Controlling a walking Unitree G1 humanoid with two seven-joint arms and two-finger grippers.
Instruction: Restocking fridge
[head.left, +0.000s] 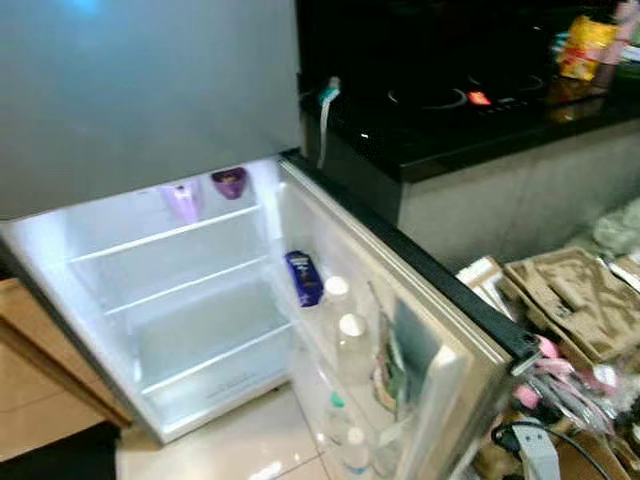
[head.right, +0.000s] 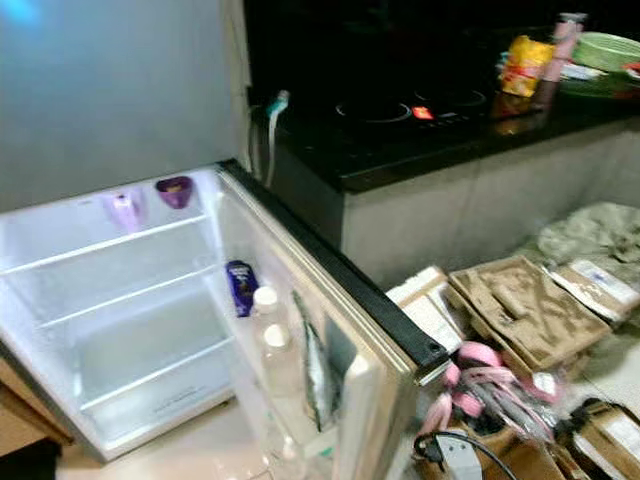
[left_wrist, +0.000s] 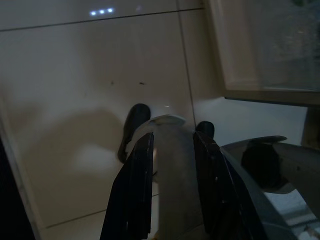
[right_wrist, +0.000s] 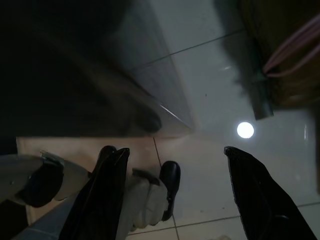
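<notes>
**Grey fridge stands open; both arms hang low over the tiles**

Your left gripper (left_wrist: 170, 195) points down at the pale floor tiles (left_wrist: 75, 75). Its two black fingers (left_wrist: 132, 195) sit fairly close together, parallel, nothing pinched between them; a silver leg and a dark foot (left_wrist: 134, 127) of the robot lie beyond the gap.

Your right gripper (right_wrist: 180, 195) also hangs toward the floor, fingers (right_wrist: 102, 195) spread wide and empty. Beyond them you see another robot foot (right_wrist: 169, 177) and a bright spot of reflected light (right_wrist: 245, 130) on the tile.

From the head views, the fridge (head.left: 190, 300) has its door (head.left: 400, 300) swung wide. Glass shelves (head.left: 170, 235) inside look bare. Two purple cups (head.left: 228, 182) sit at the back of the top shelf. In the door rack: a dark blue carton (head.left: 303, 277) and clear bottles (head.left: 340, 325) with white caps.

Right of the fridge, a black counter (head.left: 450, 110) carries a hob with a red light (head.left: 480, 98) and a yellow packet (head.left: 585, 45). Cardboard packing (head.right: 525, 305) and pink cords (head.right: 480, 385) clutter the floor.

Hard to read: everything is motion-blurred; labels illegible; the lower door rack is cut off at the frame edge.
</notes>
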